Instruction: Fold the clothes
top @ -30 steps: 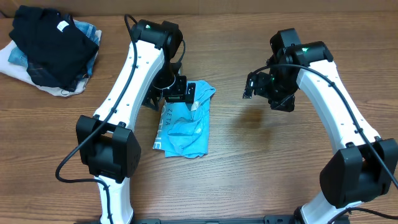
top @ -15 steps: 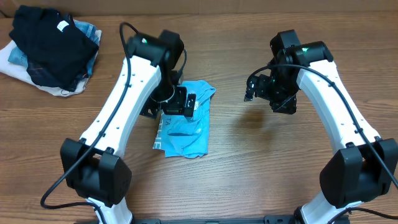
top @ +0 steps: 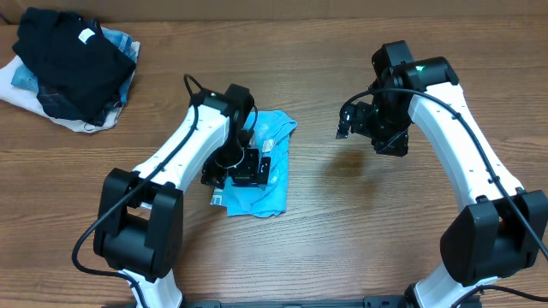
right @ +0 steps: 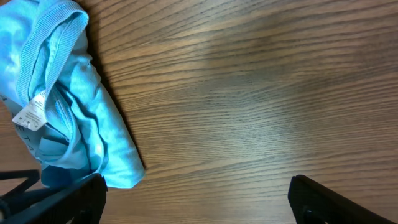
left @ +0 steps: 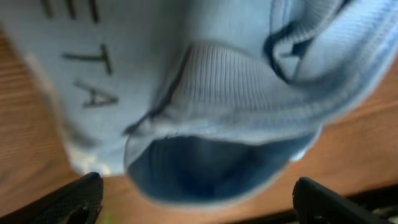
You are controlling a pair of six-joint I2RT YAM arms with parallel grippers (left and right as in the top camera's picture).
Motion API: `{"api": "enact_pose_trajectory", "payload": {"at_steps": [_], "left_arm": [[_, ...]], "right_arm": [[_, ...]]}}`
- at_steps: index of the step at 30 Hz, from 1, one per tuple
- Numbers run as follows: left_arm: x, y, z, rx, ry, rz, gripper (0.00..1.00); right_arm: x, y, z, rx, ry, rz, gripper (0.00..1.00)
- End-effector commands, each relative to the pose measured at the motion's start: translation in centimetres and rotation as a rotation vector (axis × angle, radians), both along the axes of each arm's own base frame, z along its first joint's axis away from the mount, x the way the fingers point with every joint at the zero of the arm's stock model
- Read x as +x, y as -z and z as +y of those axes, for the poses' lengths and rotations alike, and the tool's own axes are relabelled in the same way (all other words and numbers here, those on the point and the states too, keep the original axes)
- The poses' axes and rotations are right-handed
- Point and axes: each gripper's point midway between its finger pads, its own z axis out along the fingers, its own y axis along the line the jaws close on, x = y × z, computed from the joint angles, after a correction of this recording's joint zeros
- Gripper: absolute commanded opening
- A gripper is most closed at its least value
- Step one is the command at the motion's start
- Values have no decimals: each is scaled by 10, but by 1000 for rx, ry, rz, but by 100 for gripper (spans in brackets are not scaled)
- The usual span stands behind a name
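The sky-blue shirt (top: 261, 184) lies in a narrow, rumpled bundle on the wooden table (top: 360, 227), left of centre, its lettering showing along one edge and its white neck label (right: 30, 116) turned up at the far end. It looks like thin knit: light, limp and sure to sag and slide on itself wherever I lift it. I judge that a pinch in the loose middle would only drag up a wad. The firmer holds are the ribbed collar edge (left: 249, 81) and the outer hems or corners, taken one to each arm so the cloth can be drawn flat before any fold.

My left gripper (top: 254, 168) hangs low over the bundle with its jaws spread wide to either side of the fabric. It clasps nothing that I can see, and I cannot tell whether it touches the cloth. My right gripper (top: 347, 120) is raised over bare wood well to the shirt's right, jaws likewise spread and empty.

No basket or bin is in view. A black garment with a white tag (top: 73, 60) lies heaped on denim and white fabric at the table's far left corner.
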Motion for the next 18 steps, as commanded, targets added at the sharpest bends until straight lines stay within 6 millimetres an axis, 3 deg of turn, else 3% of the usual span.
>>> {"api": "enact_pose_trajectory", "payload": {"at_steps": [1, 4, 6, 12, 18], "left_arm": [[-7, 8, -7, -31, -27, 21, 98], [-4, 10, -8, -36, -26, 8, 93], [-2, 10, -9, -39, -26, 2, 81], [-6, 6, -7, -31, -27, 22, 21], [-21, -4, -9, -11, -12, 73, 8]], "right_arm": [[0, 0, 0, -6, -6, -3, 98], [0, 0, 0, -6, -6, -3, 98], [0, 0, 0, -6, -6, -3, 98], [1, 0, 1, -5, -7, -8, 98], [2, 0, 1, -5, -6, -12, 98]]}}
